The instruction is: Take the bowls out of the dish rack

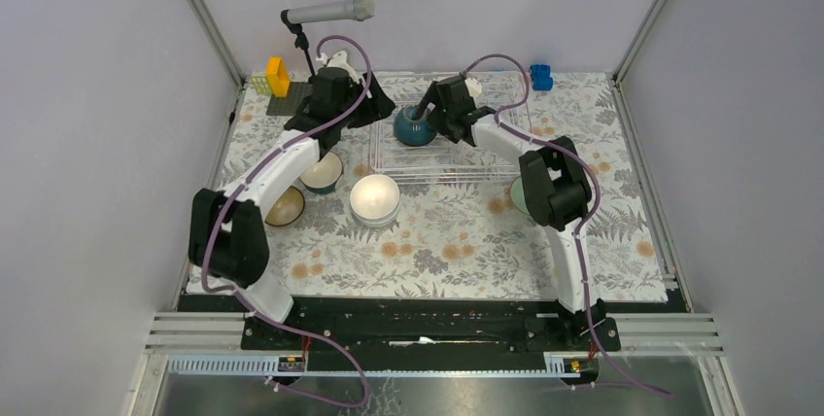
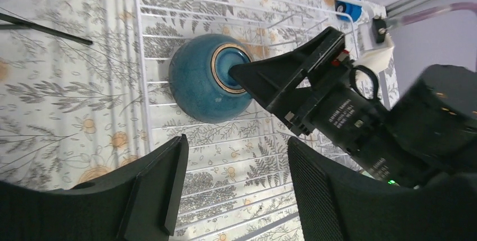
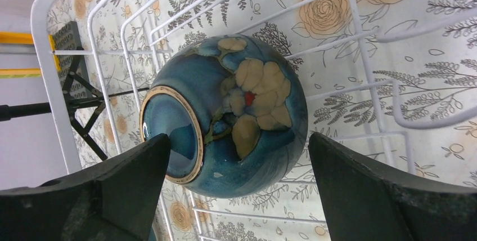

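The right gripper (image 3: 237, 142) is held wide open astride the teal bowl (image 3: 247, 94), one finger set at its foot ring and the other just off its painted side, so that a pinch can be made across the body. The bowl is found overturned on the grid of the dish rack (image 3: 50, 55), near its left end, the only one seen inside. The left gripper (image 2: 236, 142) is held open and empty above the rack, seemingly to stay clear.

bowl (image 1: 415, 127) in dish rack (image 1: 457, 161) left end, another bowl (image 1: 375, 199) before rack
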Motion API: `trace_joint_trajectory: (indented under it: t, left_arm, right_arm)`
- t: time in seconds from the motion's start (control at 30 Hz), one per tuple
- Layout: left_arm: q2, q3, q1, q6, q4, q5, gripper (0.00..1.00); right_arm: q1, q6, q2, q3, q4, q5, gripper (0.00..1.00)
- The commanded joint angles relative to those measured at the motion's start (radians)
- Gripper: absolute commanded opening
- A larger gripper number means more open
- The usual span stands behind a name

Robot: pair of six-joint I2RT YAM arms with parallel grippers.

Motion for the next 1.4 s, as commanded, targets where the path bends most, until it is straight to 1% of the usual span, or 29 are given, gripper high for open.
trace_joint_trajectory:
  t: [0.0,0.07,0.13,0.23,0.3,0.47,0.67,0.8,0.93,1.03,1.07,1.13,1.17,1.37]
  left_arm:
    - [-0.099,-0.028,-0.002,0.040,-0.018,-0.093,0.71]
    - [-0.106,-0.035,-0.002,0.042,-0.057,-0.159,0.76]
    - [-0.114,-0.061,-0.001,0.041,-0.061,-0.189,0.81]
    - [-0.120,-0.091,0.006,0.027,-0.051,-0.189,0.87]
    - [-0.117,-0.108,0.015,0.019,-0.034,-0.163,0.91]
    - [-0.092,-0.128,0.051,-0.004,-0.009,-0.068,0.92]
    - [-0.071,-0.137,0.054,0.004,0.005,-0.055,0.91]
    - [-0.027,-0.123,0.053,0.003,0.005,-0.040,0.87]
    - [0.007,-0.103,0.053,0.001,0.009,-0.028,0.81]
    - [0.029,-0.089,0.054,0.001,0.010,-0.021,0.73]
    - [0.035,-0.084,0.052,0.002,0.010,-0.021,0.67]
    - [0.045,-0.075,0.049,0.005,0.007,-0.022,0.61]
    - [0.050,-0.069,0.045,0.005,0.002,-0.023,0.56]
    - [0.075,-0.044,0.019,0.014,-0.018,-0.027,0.23]
  right_arm:
    - [-0.005,0.046,0.043,0.024,0.015,0.011,1.00]
    - [-0.005,0.048,0.059,0.034,0.023,-0.019,1.00]
    - [-0.005,0.052,0.068,0.032,0.034,-0.027,1.00]
    - [-0.009,0.054,0.075,0.023,0.060,-0.044,1.00]
    - [-0.013,0.060,0.080,0.006,0.117,-0.074,1.00]
    - [-0.025,0.091,0.092,-0.030,0.186,-0.116,1.00]
    - [-0.035,0.119,0.102,-0.047,0.197,-0.120,1.00]
    - [-0.034,0.122,0.104,-0.038,0.166,-0.106,1.00]
    - [-0.030,0.095,0.093,-0.008,0.104,-0.054,1.00]
    - [-0.026,0.079,0.079,0.001,0.087,-0.022,1.00]
    - [-0.025,0.077,0.076,0.001,0.087,-0.011,1.00]
    - [-0.021,0.076,0.075,0.004,0.086,-0.003,1.00]
    - [-0.019,0.078,0.076,0.008,0.087,-0.003,0.99]
    - [0.007,0.077,0.098,0.046,0.054,-0.006,0.96]
